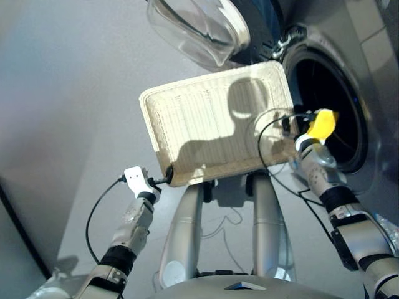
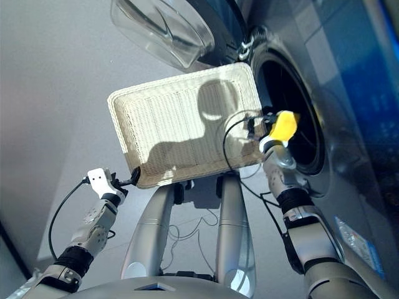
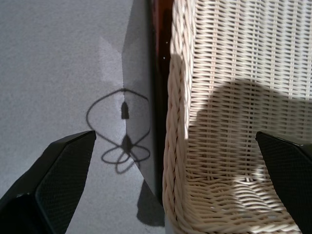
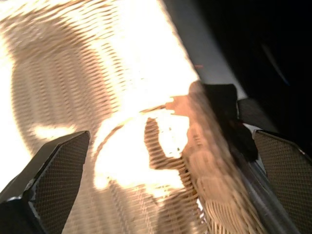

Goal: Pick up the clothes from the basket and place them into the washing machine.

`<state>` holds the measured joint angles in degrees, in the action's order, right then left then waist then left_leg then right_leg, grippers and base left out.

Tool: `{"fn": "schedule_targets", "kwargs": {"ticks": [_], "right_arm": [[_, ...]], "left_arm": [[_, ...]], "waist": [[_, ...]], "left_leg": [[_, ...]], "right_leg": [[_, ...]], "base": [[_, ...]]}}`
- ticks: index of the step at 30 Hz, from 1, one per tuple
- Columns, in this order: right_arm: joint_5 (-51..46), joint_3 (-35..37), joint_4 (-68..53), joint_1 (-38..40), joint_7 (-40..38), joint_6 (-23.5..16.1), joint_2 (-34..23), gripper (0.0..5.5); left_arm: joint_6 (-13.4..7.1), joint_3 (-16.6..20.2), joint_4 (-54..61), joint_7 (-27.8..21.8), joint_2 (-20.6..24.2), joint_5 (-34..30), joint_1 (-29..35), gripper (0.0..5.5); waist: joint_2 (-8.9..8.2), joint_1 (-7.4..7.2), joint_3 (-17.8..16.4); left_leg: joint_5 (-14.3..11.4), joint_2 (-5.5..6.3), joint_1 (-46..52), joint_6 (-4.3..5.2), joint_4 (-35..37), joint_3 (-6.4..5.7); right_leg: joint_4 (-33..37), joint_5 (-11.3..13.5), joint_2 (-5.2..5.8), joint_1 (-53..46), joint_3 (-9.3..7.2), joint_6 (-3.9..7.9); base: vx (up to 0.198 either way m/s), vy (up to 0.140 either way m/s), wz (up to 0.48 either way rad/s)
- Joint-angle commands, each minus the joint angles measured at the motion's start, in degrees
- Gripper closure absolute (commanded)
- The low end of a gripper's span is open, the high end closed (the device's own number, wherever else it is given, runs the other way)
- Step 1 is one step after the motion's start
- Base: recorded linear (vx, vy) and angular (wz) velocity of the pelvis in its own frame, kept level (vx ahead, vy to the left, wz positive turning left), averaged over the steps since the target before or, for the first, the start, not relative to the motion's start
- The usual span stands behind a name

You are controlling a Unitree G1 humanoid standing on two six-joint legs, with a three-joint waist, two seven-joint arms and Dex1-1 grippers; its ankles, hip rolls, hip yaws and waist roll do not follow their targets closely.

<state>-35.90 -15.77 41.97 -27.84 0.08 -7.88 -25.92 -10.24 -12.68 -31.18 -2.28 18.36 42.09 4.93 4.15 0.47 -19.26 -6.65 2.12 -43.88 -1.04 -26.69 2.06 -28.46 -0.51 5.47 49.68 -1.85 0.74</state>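
Note:
The cream wicker basket [image 1: 206,124] stands in front of the washing machine [image 1: 368,124], and its woven bottom is bare. The clothes are out of view; the round porthole [image 1: 330,106] is dark inside. My left gripper [image 1: 163,177] is at the basket's near left corner, open, with the rim [image 3: 175,146] between its spread fingers [image 3: 63,175]. At the near right corner, beside the porthole, my right gripper [image 1: 288,121] is open too, astride the rim [image 4: 209,185]. Neither holds anything.
The machine's round glass door [image 1: 199,28] hangs open just past the basket's far edge. Grey floor [image 1: 75,93] spreads to the left of the basket. Black cables [image 1: 268,156] loop from both wrists, the right one over the basket's near right corner.

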Motion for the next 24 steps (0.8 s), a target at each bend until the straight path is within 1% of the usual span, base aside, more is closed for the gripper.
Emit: {"fn": "schedule_targets", "kwargs": {"ticks": [1,5,6,8,9,11,12,13,14,15,17,20,23,24], "right_arm": [[6.31,-1.51,-2.62,5.87,1.09,-0.36,1.70,0.00],[11.27,-1.00,-0.45,11.77,0.37,0.25,4.77,0.00],[12.53,-1.05,0.09,13.09,0.41,0.39,5.14,0.00],[12.36,-0.22,1.10,15.84,0.43,0.91,6.90,0.00],[13.16,-0.29,1.19,17.35,0.68,0.74,7.26,0.00],[13.15,0.07,1.74,18.68,0.57,0.98,7.84,0.00],[13.43,0.33,2.11,19.90,0.93,1.06,8.45,0.00],[14.12,0.27,2.81,22.85,1.41,1.42,9.17,0.00],[15.15,0.25,4.01,24.05,1.57,1.53,9.82,0.00],[15.92,0.32,4.91,25.06,1.77,1.77,10.18,0.00],[16.92,0.77,6.68,26.97,1.89,2.18,11.02,0.00],[18.04,1.61,8.93,29.25,1.85,2.78,12.17,0.00],[20.10,1.78,12.18,30.89,2.19,3.25,13.18,0.00],[20.39,2.31,12.93,31.36,1.97,3.40,13.38,0.00]], "left_arm": [[-0.54,2.47,-1.08,-0.97,1.27,-4.47,-3.51,0.00],[-0.05,3.29,-5.69,-0.22,0.32,-8.70,-4.21,0.00],[-0.15,3.35,-6.43,0.09,0.19,-10.07,-4.31,0.00],[0.06,3.50,-8.31,0.72,-0.27,-12.43,-4.49,0.00],[-0.33,3.33,-8.90,1.02,-0.39,-14.62,-4.69,0.00],[-0.16,3.53,-9.63,1.20,-0.48,-15.60,-4.86,0.00],[0.02,3.73,-10.53,1.27,-0.59,-16.68,-5.20,0.00],[0.00,3.84,-10.86,1.56,-0.83,-18.22,-6.07,0.00],[-0.07,4.23,-11.94,1.75,-0.90,-19.57,-6.23,0.00],[0.13,4.26,-12.71,1.67,-0.92,-20.58,-6.47,0.00],[0.13,4.40,-13.62,1.92,-1.36,-22.03,-6.94,0.00],[0.46,4.63,-16.32,2.22,-1.68,-24.68,-7.28,0.00],[0.56,3.64,-17.28,1.67,-1.76,-28.76,-8.09,0.00],[0.74,3.51,-17.45,1.55,-1.82,-29.16,-8.31,0.00]], "waist": [[-2.21,1.22,2.65],[-3.94,1.16,2.56],[-4.34,0.97,2.56],[-5.06,0.70,2.65],[-5.44,0.53,2.91],[-5.76,0.49,3.19],[-5.98,0.31,3.67],[-6.32,0.23,4.67],[-6.53,0.11,5.04],[-6.67,0.04,5.84],[-6.80,-0.06,6.64],[-7.00,-0.33,8.59],[-6.82,-0.63,10.77],[-6.77,-0.63,11.42]], "left_leg": [[2.41,-0.01,4.03,0.60,5.68,-0.32],[3.42,0.16,12.08,1.01,10.17,-0.91],[5.24,0.56,13.19,0.75,11.45,-0.77],[5.92,0.63,17.48,0.91,14.10,-0.92],[6.51,0.48,19.62,1.18,15.79,-1.03],[6.72,0.59,21.26,1.17,16.88,-1.08],[7.16,0.47,23.16,1.28,18.54,-0.95],[7.66,0.43,25.91,1.40,20.21,-1.09],[7.89,0.33,27.76,1.47,21.52,-0.83],[8.02,0.40,28.69,1.44,22.02,-0.89],[8.08,0.41,31.33,1.43,23.34,-0.63],[8.05,0.05,35.10,1.52,25.19,-0.04],[8.13,-0.20,38.79,1.69,27.21,0.74],[8.10,-0.24,40.13,1.67,28.03,0.92]], "right_leg": [[8.72,1.01,0.00,-8.96,-2.19,2.98],[13.85,2.05,0.44,-17.92,-3.34,3.87],[15.29,3.61,0.83,-19.24,-3.91,3.69],[17.75,4.09,0.72,-23.57,-4.40,4.06],[19.17,4.42,0.70,-25.63,-4.54,4.30],[20.21,4.61,0.62,-27.33,-4.83,4.46],[21.23,4.83,0.52,-28.99,-5.15,4.74],[22.85,5.05,0.24,-31.89,-5.11,5.02],[23.52,4.97,0.04,-33.49,-5.33,5.14],[23.89,4.92,-0.07,-34.49,-5.52,5.25],[24.53,4.71,-0.29,-36.81,-5.70,5.34],[25.75,4.56,-0.68,-40.10,-5.36,5.64],[27.32,4.72,-0.91,-43.19,-5.19,6.02],[28.00,4.88,-0.97,-44.22,-4.99,6.16]], "base": [[0.070,0.003,0.105],[0.065,0.006,0.043],[0.001,0.062,0.071],[0.040,0.021,0.012],[0.078,0.032,0.030],[0.030,0.018,0.025],[0.081,0.063,-0.008],[0.108,0.083,-0.021],[0.114,0.057,-0.054],[0.072,0.045,-0.017],[0.068,0.044,-0.036],[0.074,0.035,-0.051],[0.073,0.037,-0.070],[0.073,0.026,-0.074]]}}
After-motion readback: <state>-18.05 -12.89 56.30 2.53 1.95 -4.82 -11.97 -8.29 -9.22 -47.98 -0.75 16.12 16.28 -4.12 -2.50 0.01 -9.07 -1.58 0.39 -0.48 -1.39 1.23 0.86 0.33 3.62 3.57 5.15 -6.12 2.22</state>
